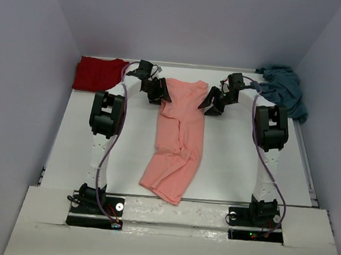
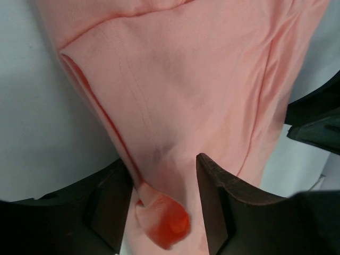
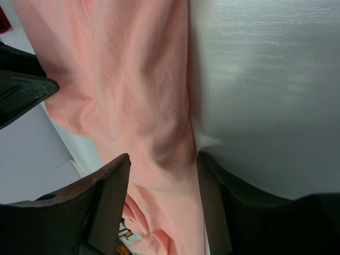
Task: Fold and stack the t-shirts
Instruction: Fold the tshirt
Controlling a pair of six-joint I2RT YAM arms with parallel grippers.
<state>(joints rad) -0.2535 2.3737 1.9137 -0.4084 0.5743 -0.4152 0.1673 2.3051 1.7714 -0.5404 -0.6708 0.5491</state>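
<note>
Top view: I've got the salmon-pink shirt [image 1: 175, 140], a long soft strip, in the centre of the white table [image 1: 233, 163], with the dark red shirt [image 1: 99, 73] upper left and the teal-blue shirt [image 1: 284, 90] crumpled upper right. Left wrist: the left gripper [image 2: 162, 162] straddles a smooth pink hem, jaws part-way apart, and I can't tell if it's pinching. Right wrist: the right gripper [image 3: 163, 156] is the same, over wrinkled knit.

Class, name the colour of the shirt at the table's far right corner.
Teal-blue shirt, best in top external view.
</note>
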